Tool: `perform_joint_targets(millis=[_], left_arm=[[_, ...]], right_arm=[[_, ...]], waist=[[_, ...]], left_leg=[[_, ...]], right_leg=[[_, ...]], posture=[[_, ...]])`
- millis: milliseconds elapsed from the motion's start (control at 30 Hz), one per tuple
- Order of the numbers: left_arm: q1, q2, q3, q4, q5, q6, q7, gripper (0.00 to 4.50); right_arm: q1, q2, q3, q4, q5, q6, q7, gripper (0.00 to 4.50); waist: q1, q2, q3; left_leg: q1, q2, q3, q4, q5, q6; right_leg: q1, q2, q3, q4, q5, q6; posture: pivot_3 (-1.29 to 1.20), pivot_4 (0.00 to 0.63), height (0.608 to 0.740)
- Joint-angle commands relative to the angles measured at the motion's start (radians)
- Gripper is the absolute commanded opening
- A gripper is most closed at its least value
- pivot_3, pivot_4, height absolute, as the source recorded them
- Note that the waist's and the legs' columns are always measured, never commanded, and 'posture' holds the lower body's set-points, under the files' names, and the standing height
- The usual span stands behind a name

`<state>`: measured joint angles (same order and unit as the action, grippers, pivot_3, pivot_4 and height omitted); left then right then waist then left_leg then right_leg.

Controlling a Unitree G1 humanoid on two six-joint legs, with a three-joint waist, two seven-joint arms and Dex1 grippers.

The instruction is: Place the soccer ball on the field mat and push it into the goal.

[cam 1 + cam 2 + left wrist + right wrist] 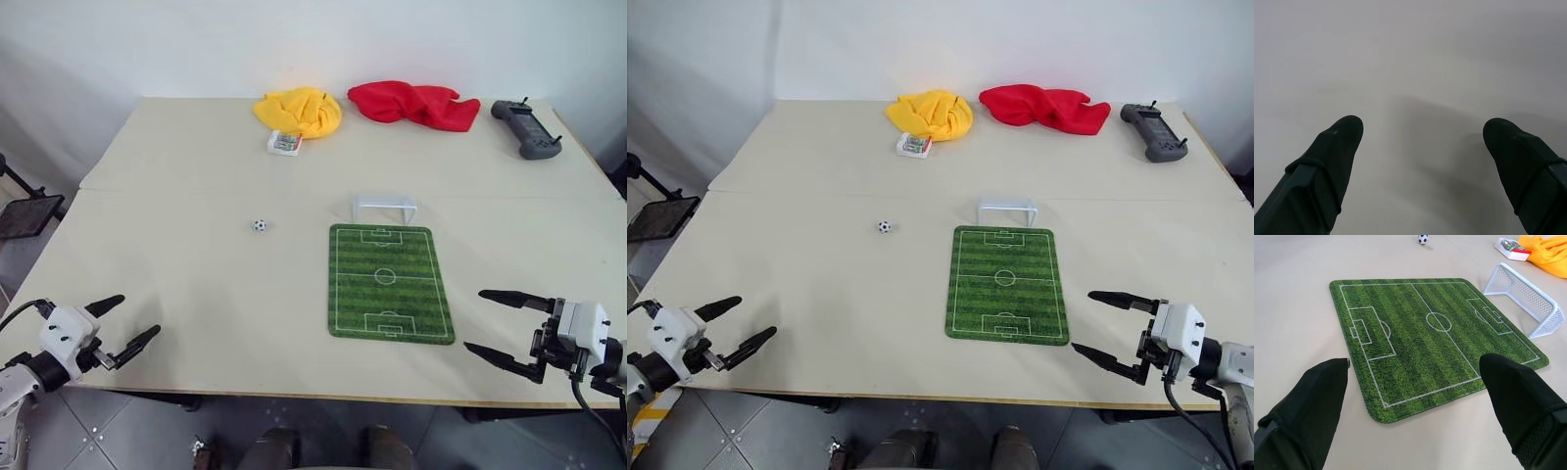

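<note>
One table (196,294), beige. The goal (384,207) is the only open-framed holder in view; nothing sits inside it. It stands just beyond the far short edge of the field mat (389,282), mouth facing the mat. Count: one soccer ball (259,225), one mat, one goal, two cloths, yellow cloth (300,110) and red cloth (415,103), one small white box (284,143) touching the yellow cloth, one dark handheld controller (526,129) at the far right. The mat's long axis runs from the near table edge to the far one. The ball rests on bare tabletop, left of the mat, off it. Left gripper (125,326) and right gripper (493,325): fingers spread apart, empty, at the near edge.
</note>
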<state>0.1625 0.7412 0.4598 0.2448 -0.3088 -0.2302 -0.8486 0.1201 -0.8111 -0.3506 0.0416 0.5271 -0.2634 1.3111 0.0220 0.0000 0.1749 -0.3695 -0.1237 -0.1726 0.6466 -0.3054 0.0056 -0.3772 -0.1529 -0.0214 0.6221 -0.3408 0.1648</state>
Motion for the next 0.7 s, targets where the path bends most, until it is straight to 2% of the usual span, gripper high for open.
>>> perform_joint_targets(millis=[33, 133, 300, 533, 600, 700], left_arm=[[-0.006, 0.003, 0.011, 0.010, -0.003, -0.022, 0.002, 4.46], [-0.018, -0.001, 0.016, 0.024, -0.026, -0.010, -0.011, 4.46], [-0.038, 0.009, 0.038, 0.068, -0.117, 0.062, -0.094, 4.46], [-0.108, 0.006, 0.029, 0.041, -0.199, 0.184, -0.137, 4.46], [-0.191, -0.012, -0.012, -0.016, -0.220, 0.256, -0.105, 4.46], [-0.413, -0.068, -0.136, -0.044, -0.175, 0.349, -0.030, 4.46]], right_arm=[[0.000, 0.021, -0.011, -0.032, 0.026, 0.012, -0.013, 4.50], [-0.004, 0.063, -0.022, -0.131, 0.104, 0.103, -0.089, 4.50], [-0.015, 0.169, -0.038, -0.295, 0.214, 0.136, -0.180, 4.50], [-0.004, 0.208, -0.053, -0.342, 0.199, 0.120, -0.226, 4.50], [0.021, 0.202, -0.076, -0.312, 0.184, 0.095, -0.205, 4.50], [0.043, 0.176, -0.134, -0.237, 0.166, 0.055, -0.164, 4.50]], waist=[[0.000, 0.000, 0.000], [0.000, 0.000, 0.000], [0.000, 0.000, 0.000], [0.004, 0.000, 0.000], [0.011, 0.000, 0.000], [0.031, 0.000, 0.000]], left_leg=[[0.000, 0.001, 0.001, 0.000, 0.000, 0.000], [0.001, 0.004, 0.002, 0.000, -0.001, -0.001], [0.001, 0.007, 0.004, 0.000, -0.002, -0.003], [0.001, 0.007, 0.004, 0.000, -0.002, -0.003], [0.000, 0.007, 0.004, 0.000, -0.002, -0.003], [0.000, 0.006, 0.003, 0.002, -0.002, -0.002]], right_leg=[[0.000, 0.001, 0.001, 0.000, 0.000, 0.000], [-0.001, 0.004, 0.002, 0.000, 0.001, -0.002], [-0.002, 0.005, 0.003, 0.000, 0.002, -0.003], [-0.002, 0.006, 0.003, 0.000, 0.002, -0.004], [-0.002, 0.006, 0.003, 0.000, 0.002, -0.004], [-0.001, 0.006, 0.004, 0.000, 0.002, -0.003]], posture=[[0.00, 0.150, 0.740], [0.00, 0.150, 0.740], [0.00, 0.150, 0.740], [0.00, 0.150, 0.740], [0.00, 0.150, 0.740], [0.00, 0.150, 0.740]])
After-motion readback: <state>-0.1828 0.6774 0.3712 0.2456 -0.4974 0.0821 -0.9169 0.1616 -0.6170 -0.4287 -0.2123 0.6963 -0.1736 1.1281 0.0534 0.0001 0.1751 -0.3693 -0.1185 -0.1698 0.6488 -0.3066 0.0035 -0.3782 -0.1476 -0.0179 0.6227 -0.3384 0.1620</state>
